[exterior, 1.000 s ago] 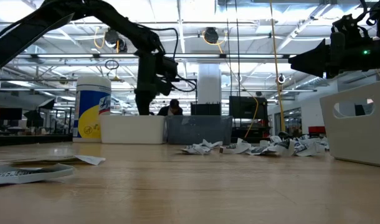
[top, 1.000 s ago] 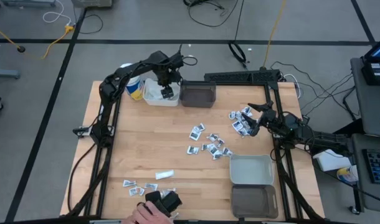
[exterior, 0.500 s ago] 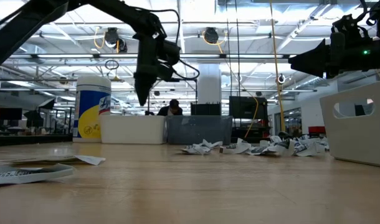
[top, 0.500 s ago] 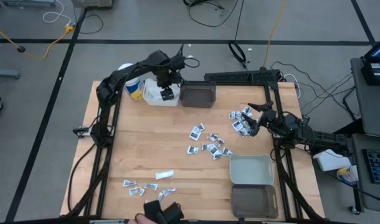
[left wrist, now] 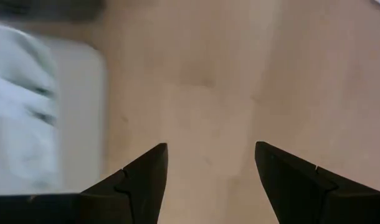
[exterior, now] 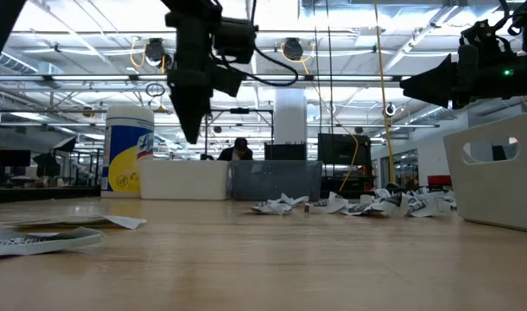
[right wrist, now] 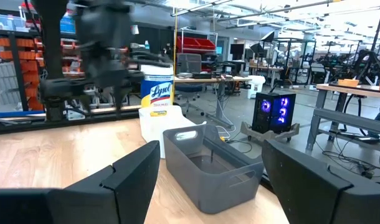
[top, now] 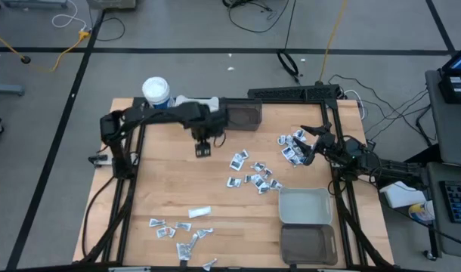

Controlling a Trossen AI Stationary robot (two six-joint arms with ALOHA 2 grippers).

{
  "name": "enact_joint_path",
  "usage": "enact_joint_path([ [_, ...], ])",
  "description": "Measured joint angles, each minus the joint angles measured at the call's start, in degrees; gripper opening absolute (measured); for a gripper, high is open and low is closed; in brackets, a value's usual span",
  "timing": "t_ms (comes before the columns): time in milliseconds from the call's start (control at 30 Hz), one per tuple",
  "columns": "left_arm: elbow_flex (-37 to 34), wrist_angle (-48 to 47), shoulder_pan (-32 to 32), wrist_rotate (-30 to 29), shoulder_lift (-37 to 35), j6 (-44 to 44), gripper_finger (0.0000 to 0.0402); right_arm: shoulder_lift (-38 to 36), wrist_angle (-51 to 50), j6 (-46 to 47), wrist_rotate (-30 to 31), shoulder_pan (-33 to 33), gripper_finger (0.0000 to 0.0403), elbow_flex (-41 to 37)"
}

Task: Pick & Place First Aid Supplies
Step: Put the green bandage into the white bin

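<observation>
The first aid supplies are small white and silvery packets lying flat on the wooden table in three groups: one mid-table [top: 251, 175], one at the right [top: 289, 146], one near the front left [top: 174, 228]. My left gripper [top: 203, 148] hangs above bare wood in front of the white bin [top: 191, 100], pointing down. It is open, with only table between its fingers [left wrist: 210, 152]. My right gripper [top: 304, 143] waits open at the table's right side, held level above the right group.
A white canister with a yellow band [top: 156, 91] stands at the far left, beside the white bin and a dark grey bin [top: 242, 114]. Another white bin [top: 304, 205] and a dark bin [top: 307, 243] stand near the front right. An elongated white sachet [top: 199, 213] lies at the front left.
My left gripper has swung from over the white bin toward the table's near edge, rising a little, and now hangs over bare wood. A person's hand at the near edge has drawn back out of view.
</observation>
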Motion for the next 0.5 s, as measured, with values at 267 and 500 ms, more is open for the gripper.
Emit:
enact_joint_path([
  [267, -3.7, -0.2, -10.4, 0.0, -1.7, -17.2, 0.0248, 0.0, 0.0, 0.0, 0.0, 0.0, 0.0279, 0.0],
  [500, -5.9, -0.3, -20.5, 0.2, -1.7, -27.6, 0.0248, 0.0, 0.0, 0.0, 0.0, 0.0, 0.0279, 0.0],
])
